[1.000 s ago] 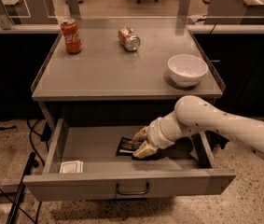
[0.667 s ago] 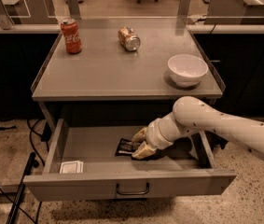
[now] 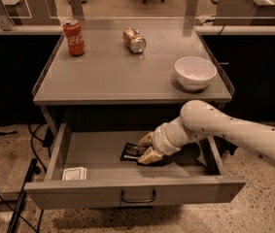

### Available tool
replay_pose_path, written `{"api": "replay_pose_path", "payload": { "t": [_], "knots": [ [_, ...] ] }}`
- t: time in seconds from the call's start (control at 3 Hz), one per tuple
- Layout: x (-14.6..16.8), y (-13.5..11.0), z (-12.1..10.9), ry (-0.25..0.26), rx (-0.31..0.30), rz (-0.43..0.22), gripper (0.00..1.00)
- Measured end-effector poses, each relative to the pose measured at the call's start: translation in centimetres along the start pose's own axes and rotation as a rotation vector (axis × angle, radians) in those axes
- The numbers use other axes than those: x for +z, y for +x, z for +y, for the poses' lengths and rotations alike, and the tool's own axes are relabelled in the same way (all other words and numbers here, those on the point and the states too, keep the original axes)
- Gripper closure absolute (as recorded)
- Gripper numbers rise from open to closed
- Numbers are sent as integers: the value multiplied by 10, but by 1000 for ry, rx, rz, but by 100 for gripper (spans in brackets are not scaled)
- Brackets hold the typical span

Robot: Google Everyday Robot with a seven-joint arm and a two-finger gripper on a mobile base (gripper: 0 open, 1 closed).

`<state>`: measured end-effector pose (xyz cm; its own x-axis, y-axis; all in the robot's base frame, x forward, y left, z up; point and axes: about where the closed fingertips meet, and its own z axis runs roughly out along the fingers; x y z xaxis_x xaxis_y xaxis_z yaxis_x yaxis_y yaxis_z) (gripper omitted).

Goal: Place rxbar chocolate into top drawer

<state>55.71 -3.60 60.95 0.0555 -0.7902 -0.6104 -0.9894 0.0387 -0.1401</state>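
The top drawer [image 3: 103, 191] is pulled out under the grey table, its dark wire handle [image 3: 138, 198] centred on the front panel. The rxbar chocolate [image 3: 131, 152], a dark flat bar, lies on the drawer floor near the middle. My gripper [image 3: 146, 149] reaches down into the drawer from the right on a white arm [image 3: 224, 127] and is right at the bar's right end, covering part of it.
A small white card [image 3: 74, 173] lies in the drawer's front left corner. On the tabletop [image 3: 112, 76] stand a red cola can [image 3: 74, 37], a tipped can [image 3: 134, 40] and a white bowl [image 3: 195, 73]. A dark pole [image 3: 23, 198] leans at the lower left.
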Motion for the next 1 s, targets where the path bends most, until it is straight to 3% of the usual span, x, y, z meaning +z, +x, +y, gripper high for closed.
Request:
{"api": "replay_pose_path", "payload": {
  "t": [0.33,0.67,1.0],
  "knots": [
    [0,0,0,0,0,0,11],
    [0,0,0,-2,1,1,0],
    [-1,-5,0,0,-5,3,0]
  ]
}}
